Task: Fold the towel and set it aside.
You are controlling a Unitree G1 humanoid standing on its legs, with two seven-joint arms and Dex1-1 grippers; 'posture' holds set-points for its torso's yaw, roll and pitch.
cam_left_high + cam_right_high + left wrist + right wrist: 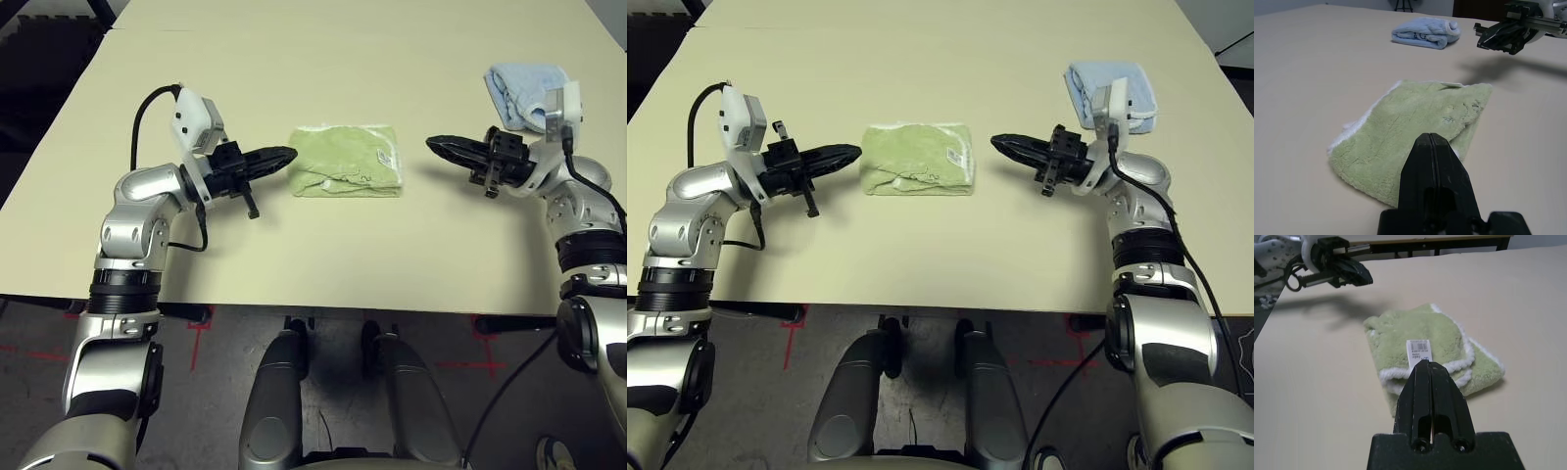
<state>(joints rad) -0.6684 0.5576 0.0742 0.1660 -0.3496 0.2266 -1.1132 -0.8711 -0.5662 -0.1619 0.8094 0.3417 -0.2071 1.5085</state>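
The towel [346,161] lies folded into a small light green rectangle at the middle of the table, white edging and a white tag [1419,352] showing on its right side. My left gripper [284,155] hovers just off the towel's left edge, shut and holding nothing. My right gripper [436,146] points at the towel from the right with a small gap between them; it too is shut and empty. In the left wrist view the towel [1415,132] lies beyond my black fingertips [1431,147].
A smaller light blue folded cloth [524,86] rests at the far right, behind my right wrist. The cream table [323,255] has a front edge close to my body and bare surface on all sides of the towel.
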